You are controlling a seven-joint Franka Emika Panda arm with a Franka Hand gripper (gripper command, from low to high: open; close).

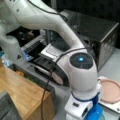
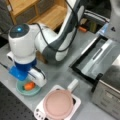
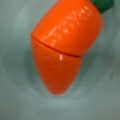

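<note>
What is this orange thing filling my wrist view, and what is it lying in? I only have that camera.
Observer: It is a toy carrot lying in a pale teal bowl, which stands on the grey table at a front view's lower left.
Operator: Where is the gripper? I see no fingers.
Observer: The gripper hangs straight down over the bowl in a front view, right above the carrot; its fingertips show below the wrist housing.
Operator: Anything close to the bowl?
Observer: A pink round pan sits on a white square base just to the bowl's right in a front view, apart from it.
Operator: And farther off?
Observer: A metal oven with its door folded open stands behind the arm.
</note>
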